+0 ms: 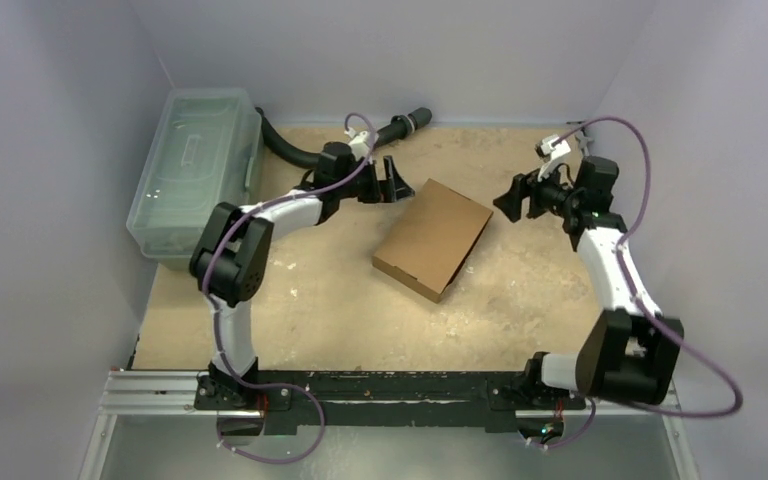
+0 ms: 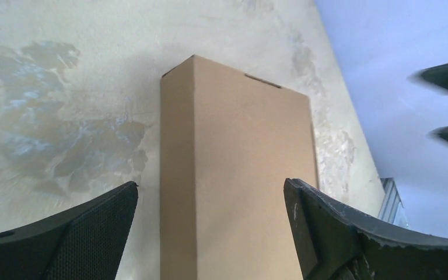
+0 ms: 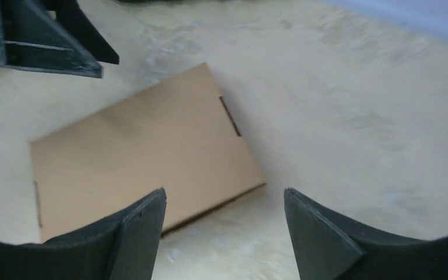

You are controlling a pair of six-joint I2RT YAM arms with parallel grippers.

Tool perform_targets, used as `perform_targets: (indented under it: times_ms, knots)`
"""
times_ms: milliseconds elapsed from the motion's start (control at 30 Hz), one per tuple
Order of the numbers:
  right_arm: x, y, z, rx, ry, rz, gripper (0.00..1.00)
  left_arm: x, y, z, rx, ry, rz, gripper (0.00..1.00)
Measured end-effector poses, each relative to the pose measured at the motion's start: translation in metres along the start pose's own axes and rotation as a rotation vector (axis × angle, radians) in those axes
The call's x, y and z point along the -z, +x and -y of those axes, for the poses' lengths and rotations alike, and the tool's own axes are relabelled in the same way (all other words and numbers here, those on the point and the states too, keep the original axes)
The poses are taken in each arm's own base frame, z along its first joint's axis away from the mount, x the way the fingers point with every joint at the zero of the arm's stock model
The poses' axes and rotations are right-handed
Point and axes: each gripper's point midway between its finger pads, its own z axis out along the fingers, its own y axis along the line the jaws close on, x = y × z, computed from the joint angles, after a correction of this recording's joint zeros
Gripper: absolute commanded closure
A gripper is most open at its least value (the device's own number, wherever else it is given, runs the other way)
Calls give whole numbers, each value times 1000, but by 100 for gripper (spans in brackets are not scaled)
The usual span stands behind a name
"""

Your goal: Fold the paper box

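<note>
Top external view: the paper box [image 1: 432, 238] is seen closed and flat at mid-table, turned at an angle on the table [image 1: 340, 310], between the two arms. The left gripper [image 1: 396, 183] is held just beside its far left corner, jaws spread, nothing grasped. The right gripper [image 1: 508, 200] is held near its far right corner, likewise spread and empty. A narrow slot [image 3: 230, 115] is seen in the box's top face. A clear plastic bin [image 1: 195, 170] is set along the left wall; a mark on its lid is too small to be read. A black hose [image 1: 290, 150] is laid behind the left arm.
</note>
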Motion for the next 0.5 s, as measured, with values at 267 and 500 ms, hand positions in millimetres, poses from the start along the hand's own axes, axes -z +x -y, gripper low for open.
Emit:
perform_targets:
  times_ms: [267,500]
  knots:
    - [-31,106,-54,-654,-150,-164,3,75,-10,5,-21,-28,85,21]
    - [-48,117,-51,-795,-145,-176,11,60,49,-23,67,-46,-46,28]
